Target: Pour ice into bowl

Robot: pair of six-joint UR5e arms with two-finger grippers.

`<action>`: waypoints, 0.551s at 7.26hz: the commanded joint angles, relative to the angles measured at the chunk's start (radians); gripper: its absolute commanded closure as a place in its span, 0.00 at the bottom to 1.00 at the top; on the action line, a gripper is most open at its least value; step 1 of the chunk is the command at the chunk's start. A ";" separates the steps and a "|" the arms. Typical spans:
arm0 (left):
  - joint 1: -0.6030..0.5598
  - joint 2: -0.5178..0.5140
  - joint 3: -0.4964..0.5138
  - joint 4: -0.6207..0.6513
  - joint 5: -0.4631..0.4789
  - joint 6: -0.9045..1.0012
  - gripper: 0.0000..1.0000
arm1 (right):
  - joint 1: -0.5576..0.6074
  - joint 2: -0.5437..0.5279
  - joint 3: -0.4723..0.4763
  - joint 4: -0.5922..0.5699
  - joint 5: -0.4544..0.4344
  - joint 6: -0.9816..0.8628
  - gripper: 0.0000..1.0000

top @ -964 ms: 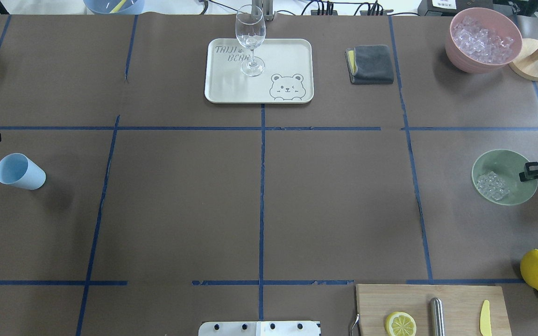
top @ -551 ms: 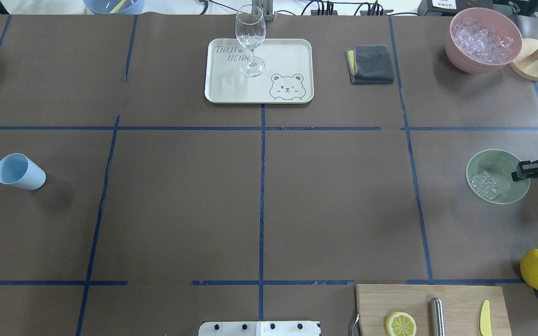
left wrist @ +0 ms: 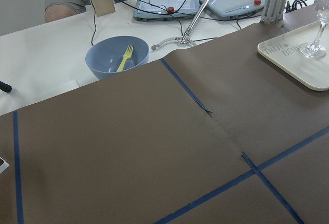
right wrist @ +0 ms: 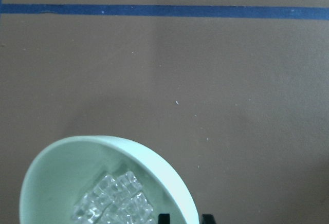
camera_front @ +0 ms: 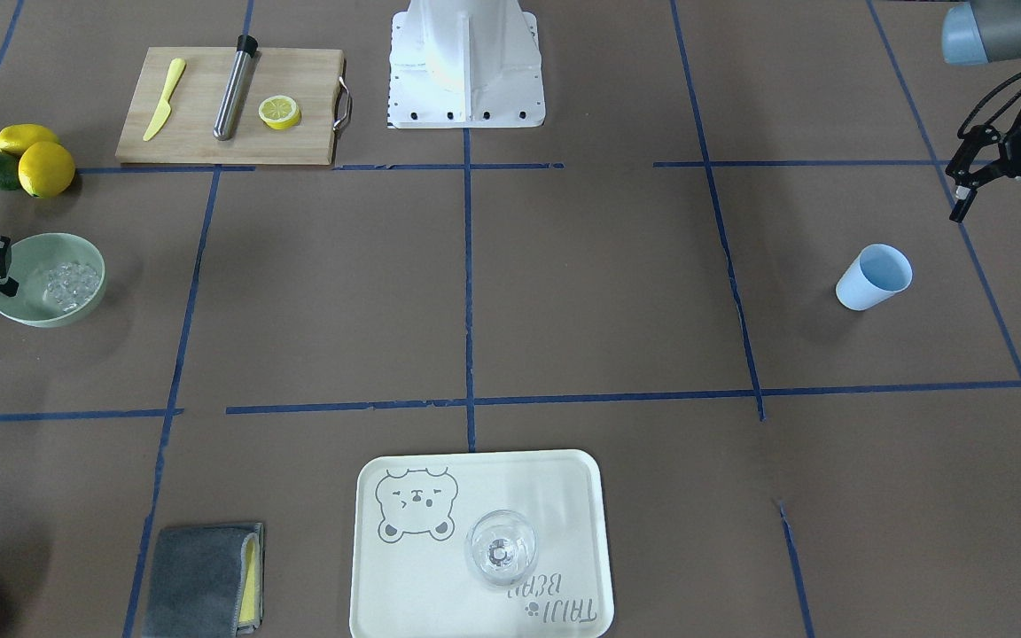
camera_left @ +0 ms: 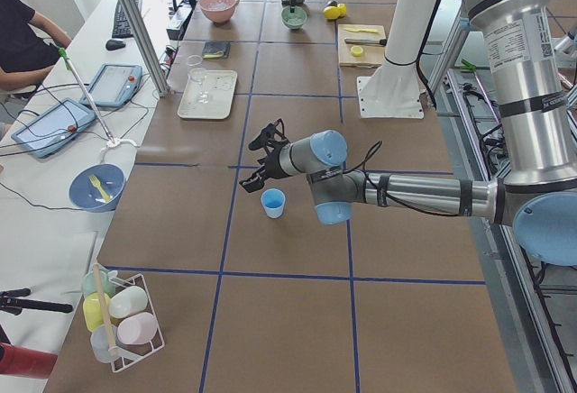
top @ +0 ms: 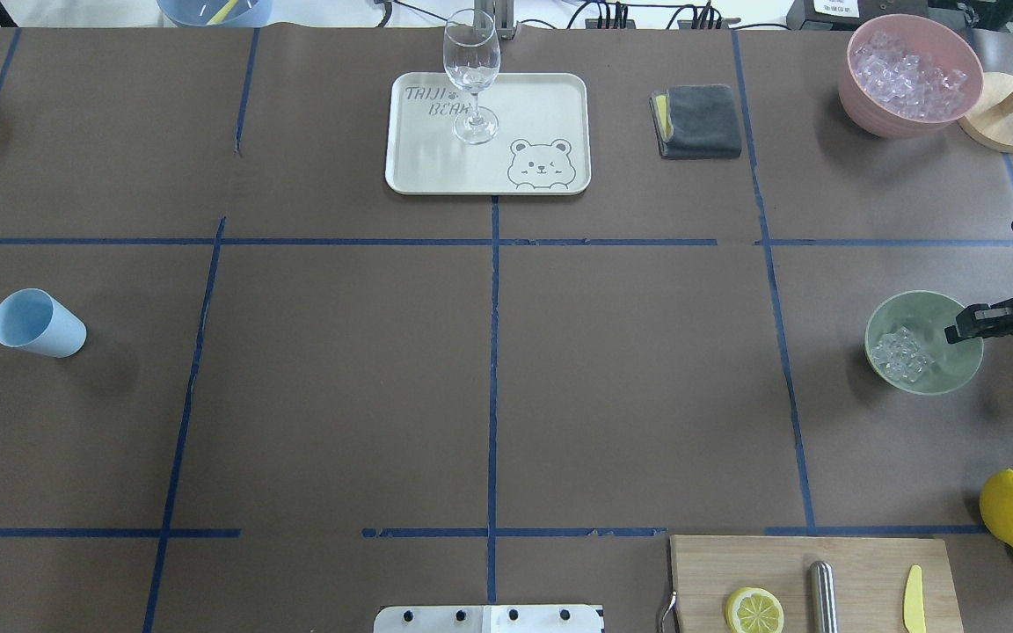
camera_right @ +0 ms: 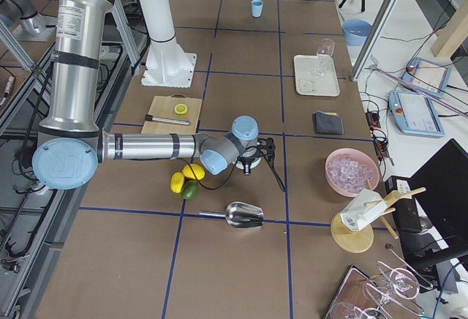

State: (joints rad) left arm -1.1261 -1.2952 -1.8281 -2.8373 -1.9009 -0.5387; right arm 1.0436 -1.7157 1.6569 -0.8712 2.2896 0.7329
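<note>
The pale green bowl [top: 921,315] is at the table's right side with small clear ice cubes [top: 900,354] heaped against its left wall. My right gripper [top: 968,330] is opening at the bowl's right rim. The right wrist view shows the bowl [right wrist: 56,183] and the ice [right wrist: 115,201], with a finger on each side of the rim. The bowl [camera_front: 42,315] looks slightly tilted. The blue cup [top: 36,323] stands empty at the far left. My left gripper [camera_front: 1011,213] is open and empty, hanging apart from the cup [camera_front: 872,276].
A pink tub [top: 867,110] of whitish ice stands back right by a wooden stand [top: 1008,123]. A tray [top: 542,97] with a clear glass [top: 471,70] and a grey cloth [top: 697,121] are at the back. Lemons [top: 1012,508] and a cutting board [top: 867,563] are front right.
My right gripper has carried the bowl slightly leftward and down. My left gripper has drawn back out of the overhead view's left edge. The blue cup has not moved.
</note>
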 commanded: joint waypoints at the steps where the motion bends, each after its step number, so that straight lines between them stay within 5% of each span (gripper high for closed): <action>1: -0.004 0.000 -0.003 0.024 -0.006 0.002 0.00 | 0.025 0.013 0.006 0.015 0.059 -0.006 0.00; 4: -0.023 -0.007 -0.016 0.135 -0.072 0.002 0.00 | 0.111 0.016 0.007 -0.008 0.050 -0.073 0.00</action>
State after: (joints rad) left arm -1.1440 -1.2998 -1.8386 -2.7629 -1.9471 -0.5369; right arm 1.1301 -1.6976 1.6645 -0.8683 2.3438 0.6985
